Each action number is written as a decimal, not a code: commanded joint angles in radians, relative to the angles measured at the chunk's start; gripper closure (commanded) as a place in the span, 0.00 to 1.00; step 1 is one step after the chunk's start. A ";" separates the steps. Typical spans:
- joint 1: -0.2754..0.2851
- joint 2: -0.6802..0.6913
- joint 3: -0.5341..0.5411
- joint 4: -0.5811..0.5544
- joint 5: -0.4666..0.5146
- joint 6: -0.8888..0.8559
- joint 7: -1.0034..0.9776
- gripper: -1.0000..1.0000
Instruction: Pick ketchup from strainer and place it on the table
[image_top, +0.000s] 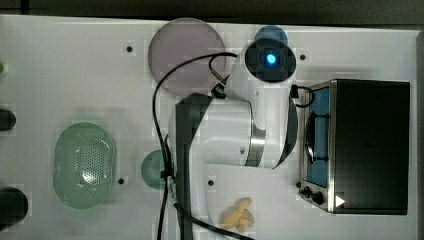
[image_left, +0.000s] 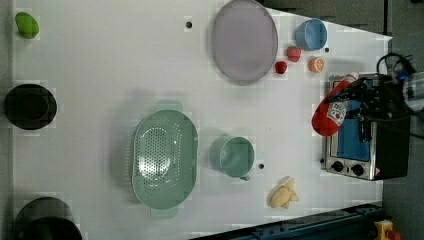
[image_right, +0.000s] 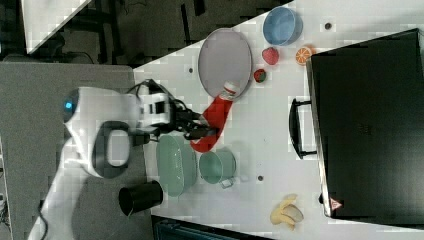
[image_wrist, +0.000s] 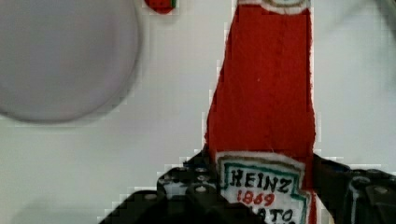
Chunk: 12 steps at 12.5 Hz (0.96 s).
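The ketchup (image_right: 212, 125), a red bottle with a white cap, hangs in the air above the table (image_left: 100, 75), tilted with its cap toward the lilac plate. My gripper (image_right: 200, 129) is shut on its labelled lower body. In the wrist view the dark fingers (image_wrist: 187, 189) press both sides of the ketchup (image_wrist: 266, 93) at the label. The left view shows the ketchup (image_left: 330, 112) and the gripper (image_left: 357, 100) in front of the toaster oven. The pale green strainer (image_left: 164, 159) lies on the table with nothing in it.
A lilac plate (image_left: 244, 40), a teal cup (image_left: 234, 156), a blue cup (image_left: 311, 34), two strawberries (image_left: 294, 53), an orange slice (image_left: 315, 64) and a banana (image_left: 284, 194) lie on the table. A toaster oven (image_top: 365, 145) stands at the top view's right. Black cups (image_left: 30, 106) sit near the strainer's edge.
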 joint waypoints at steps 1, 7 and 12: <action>0.021 -0.012 -0.014 -0.119 -0.001 0.145 -0.082 0.40; 0.022 0.102 -0.019 -0.275 -0.028 0.412 -0.082 0.40; 0.022 0.124 -0.022 -0.271 -0.115 0.450 -0.081 0.00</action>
